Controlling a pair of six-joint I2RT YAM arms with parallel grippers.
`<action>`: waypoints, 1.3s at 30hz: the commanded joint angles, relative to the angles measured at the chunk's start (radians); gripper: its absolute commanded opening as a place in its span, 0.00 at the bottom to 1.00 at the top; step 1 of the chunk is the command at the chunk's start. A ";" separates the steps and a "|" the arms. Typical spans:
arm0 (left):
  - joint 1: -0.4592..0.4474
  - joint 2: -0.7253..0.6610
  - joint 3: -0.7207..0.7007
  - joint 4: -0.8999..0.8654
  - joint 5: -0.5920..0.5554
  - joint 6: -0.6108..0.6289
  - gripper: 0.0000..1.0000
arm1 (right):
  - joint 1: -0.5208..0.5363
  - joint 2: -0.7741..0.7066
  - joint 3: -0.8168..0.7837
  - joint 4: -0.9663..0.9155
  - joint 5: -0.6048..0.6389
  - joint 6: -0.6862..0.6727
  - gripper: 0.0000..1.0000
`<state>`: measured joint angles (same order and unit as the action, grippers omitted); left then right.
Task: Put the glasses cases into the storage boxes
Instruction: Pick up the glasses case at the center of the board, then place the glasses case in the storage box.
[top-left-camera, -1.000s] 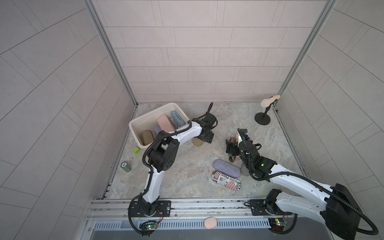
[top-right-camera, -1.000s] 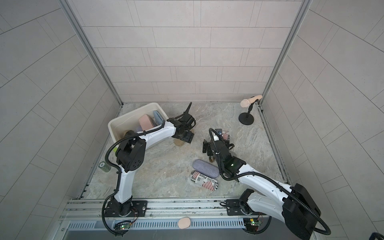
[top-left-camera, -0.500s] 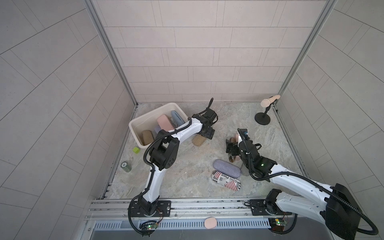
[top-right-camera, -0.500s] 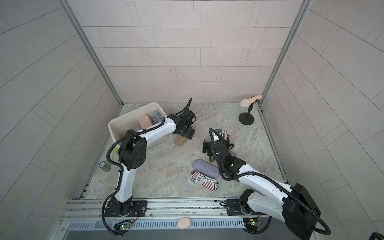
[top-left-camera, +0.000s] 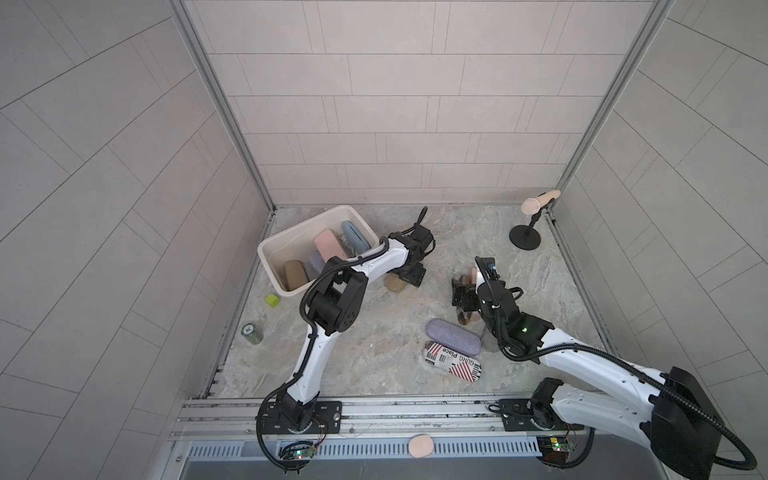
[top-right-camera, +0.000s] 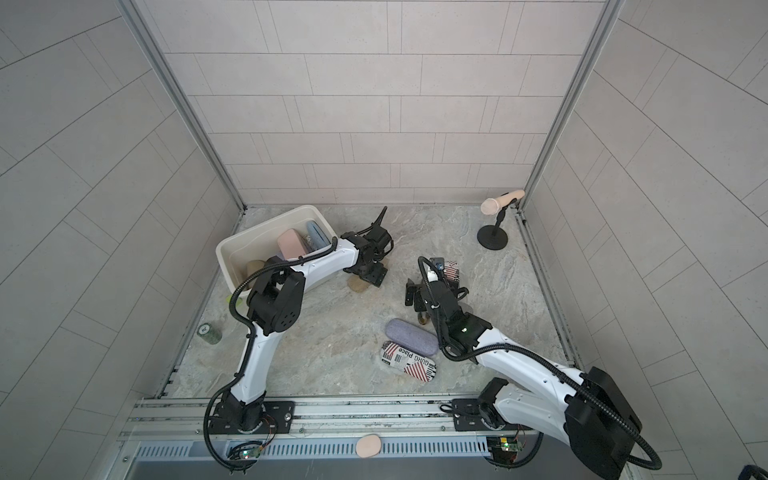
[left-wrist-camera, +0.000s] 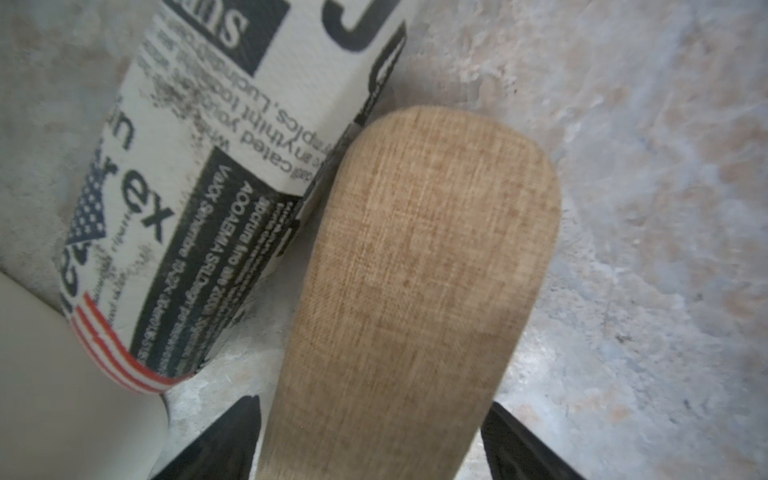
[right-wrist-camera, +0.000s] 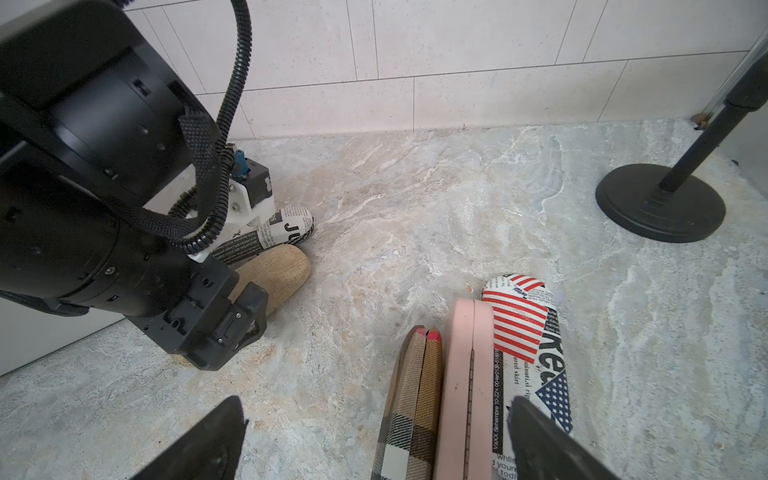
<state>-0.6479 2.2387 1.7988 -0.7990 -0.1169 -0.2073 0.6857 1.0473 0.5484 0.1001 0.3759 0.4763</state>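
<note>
My left gripper (top-left-camera: 409, 276) (top-right-camera: 370, 276) (left-wrist-camera: 372, 402) is low over a tan case (top-left-camera: 394, 284) (left-wrist-camera: 415, 270) lying just outside the cream storage box (top-left-camera: 301, 227) (top-right-camera: 262, 228). It is open, a finger on each side of the case and a sliver of floor still showing. A newsprint case (left-wrist-camera: 199, 187) (right-wrist-camera: 286, 226) lies against the tan one. Pink (top-left-camera: 328, 245), light blue (top-left-camera: 353, 235), tan and lilac cases lie in the box. My right gripper (top-left-camera: 465, 297) (right-wrist-camera: 374, 403) is open over a plaid case (right-wrist-camera: 415, 395) and a pink case (right-wrist-camera: 465, 374), beside a flag-print case (right-wrist-camera: 523, 332).
A lilac-grey case (top-left-camera: 453, 337) and a flag-print case (top-left-camera: 453, 365) lie on the floor near the right arm. A black microphone stand (top-left-camera: 525, 239) is at the back right. A green cube (top-left-camera: 272, 301) and a dark can (top-left-camera: 251, 332) sit by the left wall.
The left gripper has shifted slightly and come lower round the tan case. The right arm has not moved.
</note>
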 joint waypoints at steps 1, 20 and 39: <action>0.001 -0.001 -0.019 -0.028 -0.004 0.017 0.88 | 0.003 -0.003 -0.002 -0.014 0.027 0.019 1.00; -0.033 -0.221 -0.119 -0.030 0.061 0.036 0.65 | 0.001 -0.074 -0.040 -0.007 0.096 0.034 0.98; 0.391 -0.846 -0.461 0.096 0.028 -0.242 0.61 | 0.000 -0.058 -0.031 -0.006 0.070 0.035 0.97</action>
<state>-0.3492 1.4910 1.4052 -0.7486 -0.0498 -0.3645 0.6853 0.9947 0.5049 0.1009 0.4458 0.4953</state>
